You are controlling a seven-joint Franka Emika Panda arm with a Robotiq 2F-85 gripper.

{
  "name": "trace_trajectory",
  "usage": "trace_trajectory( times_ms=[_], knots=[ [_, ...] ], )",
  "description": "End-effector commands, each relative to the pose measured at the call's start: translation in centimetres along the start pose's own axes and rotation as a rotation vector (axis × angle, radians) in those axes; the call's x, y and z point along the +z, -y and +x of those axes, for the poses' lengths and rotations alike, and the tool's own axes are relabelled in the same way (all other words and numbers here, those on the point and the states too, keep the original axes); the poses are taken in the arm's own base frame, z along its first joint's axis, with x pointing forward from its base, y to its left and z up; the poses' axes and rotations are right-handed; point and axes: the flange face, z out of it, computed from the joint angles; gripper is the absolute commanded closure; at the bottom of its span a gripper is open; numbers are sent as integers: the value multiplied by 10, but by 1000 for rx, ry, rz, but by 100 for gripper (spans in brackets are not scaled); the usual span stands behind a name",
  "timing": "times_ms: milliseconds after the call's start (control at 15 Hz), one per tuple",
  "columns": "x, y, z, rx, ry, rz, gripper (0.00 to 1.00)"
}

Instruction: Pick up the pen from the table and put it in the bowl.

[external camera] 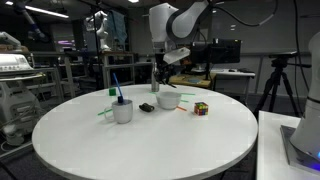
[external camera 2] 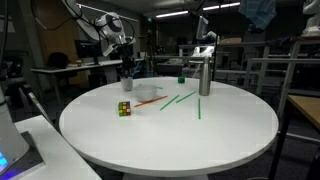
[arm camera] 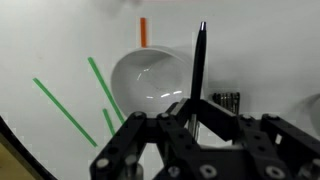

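Pen [arm camera: 199, 62] nearly level in clamped hand [arm camera: 196, 108], above bowl [arm camera: 135, 78]

Pen: thin black pen [arm camera: 200, 60] - lower end hidden behind the dark gripper [arm camera: 193, 112], bottom centre.
Bowl: shallow white bowl [arm camera: 150, 80] - near rim covered by it.
Cup: tall white cup [arm camera: 312, 108], cut by the right edge.

Plain white: table [external camera: 140, 145], bowl [arm camera: 150, 80], cup [external camera: 122, 112]; bowl inside shades to pale grey. Black: pen [arm camera: 199, 60], gripper [arm camera: 192, 108], small object [external camera: 147, 107]. Bright green: long sticks [arm camera: 65, 108], small item [external camera 2: 181, 78]. Orange: long stick [arm camera: 143, 30]. Blue: second pen [external camera: 115, 84]. Cube [external camera 2: 124, 108]: patchwork of red, yellow, green squares. Tall cylinder [external camera 2: 204, 75]: silver-grey.
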Motion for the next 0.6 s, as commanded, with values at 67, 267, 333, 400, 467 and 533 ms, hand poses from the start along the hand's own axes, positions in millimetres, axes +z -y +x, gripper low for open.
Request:
trace_trajectory(
  times_ms=[67, 267, 333, 400, 467, 533],
  knots=[
    [2, -39, 7, 103, 48, -6, 95],
    [8, -49, 13, 125, 58, -13, 95],
    [9, -48, 15, 126, 56, -12, 95],
    [11, -47, 16, 128, 54, -13, 95],
    [12, -46, 17, 129, 48, -16, 95],
    [14, -44, 18, 130, 41, -19, 95]
  ],
)
